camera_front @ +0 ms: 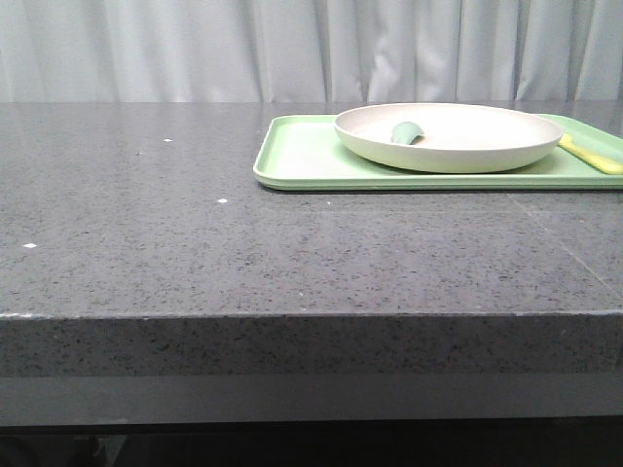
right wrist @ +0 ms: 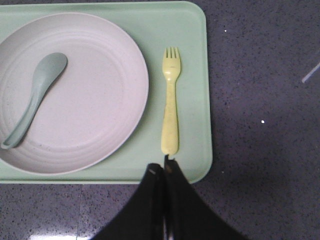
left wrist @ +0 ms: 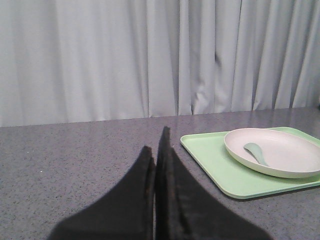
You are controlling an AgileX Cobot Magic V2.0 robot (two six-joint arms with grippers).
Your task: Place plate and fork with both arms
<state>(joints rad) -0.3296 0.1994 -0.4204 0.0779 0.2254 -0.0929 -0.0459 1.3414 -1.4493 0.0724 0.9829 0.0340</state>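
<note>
The cream plate [camera_front: 448, 136] [left wrist: 277, 152] [right wrist: 70, 92] rests on a light-green tray [camera_front: 302, 161] [left wrist: 220, 165] [right wrist: 190, 60] at the table's back right. A grey-green spoon [camera_front: 406, 132] [left wrist: 256, 152] [right wrist: 35, 100] lies in the plate. The pale-yellow fork [right wrist: 170, 100] [camera_front: 591, 155] lies flat on the tray beside the plate. My right gripper [right wrist: 163, 167] is shut and empty, its tips high above the table, well clear of the fork. My left gripper [left wrist: 156, 145] is shut and empty over bare table, apart from the tray. Neither gripper shows in the front view.
A dark speckled stone table [camera_front: 195, 243] carries everything, its front edge near the camera. Pale curtains [camera_front: 292, 49] hang behind it. Bare tabletop stretches left of the tray.
</note>
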